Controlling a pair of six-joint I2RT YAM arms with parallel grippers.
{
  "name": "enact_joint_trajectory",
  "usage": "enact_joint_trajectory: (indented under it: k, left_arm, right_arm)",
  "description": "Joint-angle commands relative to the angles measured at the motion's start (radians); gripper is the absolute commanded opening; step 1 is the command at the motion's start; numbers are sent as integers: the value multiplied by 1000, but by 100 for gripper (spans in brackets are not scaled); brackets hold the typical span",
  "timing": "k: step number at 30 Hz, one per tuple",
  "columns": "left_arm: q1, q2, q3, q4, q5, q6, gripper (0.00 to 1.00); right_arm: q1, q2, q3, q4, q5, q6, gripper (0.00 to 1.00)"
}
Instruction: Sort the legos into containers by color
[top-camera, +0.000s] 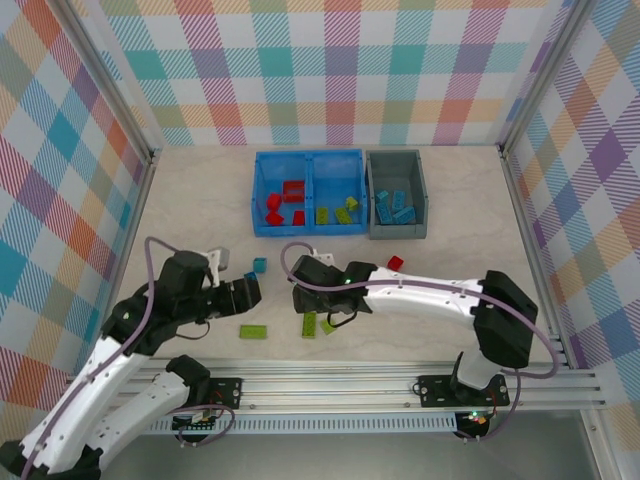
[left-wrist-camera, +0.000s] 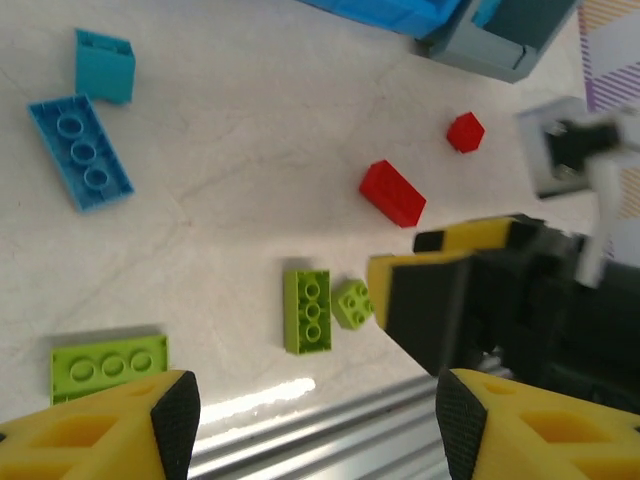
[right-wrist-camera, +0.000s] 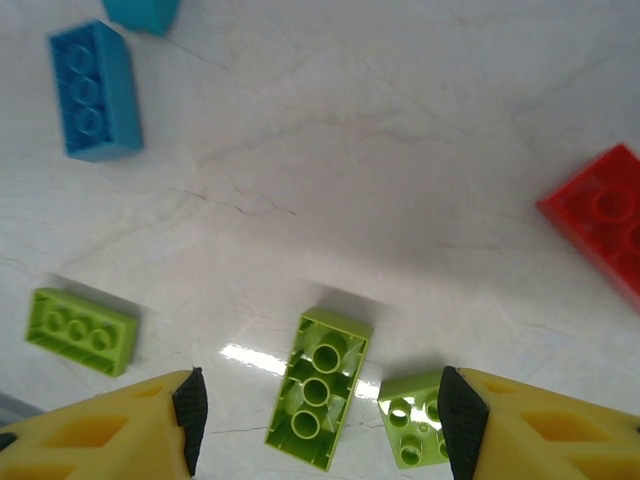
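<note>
Tabletop (top-camera: 200, 200) open toward 12 o'clock up to the blue bin (top-camera: 262, 195) — free passage. Long green brick (top-camera: 310, 323): small green brick (top-camera: 327, 327) just beside at 3 o'clock, left gripper (top-camera: 255, 292) near at 10 o'clock.

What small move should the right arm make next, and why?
Probably lower the right gripper down and toward the front, over the long green brick: it lies below the open jaws, not yet held. The small green brick sits close beside it, so close carefully.

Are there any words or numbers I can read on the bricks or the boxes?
None: no word, number or label can be read on the legos, the blue bin or the grey bin.
</note>
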Motion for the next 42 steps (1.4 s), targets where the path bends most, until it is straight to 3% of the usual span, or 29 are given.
enact_joint_trajectory:
  k: [1,4,6,10,16,23,29,37,42]
  left_arm:
    - [-9,-53,-26,-61,-33,-26,66]
    - [-9,-133,-10,-179,-253,-111,66]
    - [-9,-172,3,-236,-338,-162,66]
    - [-8,-235,24,-269,-386,-188,65]
    - [-8,-250,69,-283,-404,-176,65]
    - [-9,-307,102,-300,-432,-178,65]
    - [-9,-320,111,-307,-432,-177,66]
    - [-9,-313,114,-299,-429,-176,66]
    - [-9,-267,132,-228,-366,-156,66]
  right_arm:
    - [5,40,53,-4,-41,5,69]
    - [14,145,160,38,-128,-127,73]
    - [18,210,210,82,-168,-205,78]
    - [19,374,392,22,-188,-280,84]
    - [11,612,712,-129,-149,-320,85]
    - [-10,799,970,-275,-89,-301,75]
    - [-12,922,1137,-342,-75,-318,58]
    - [0,904,1156,-331,-94,-345,34]
    - [6,660,946,-217,-92,-347,32]
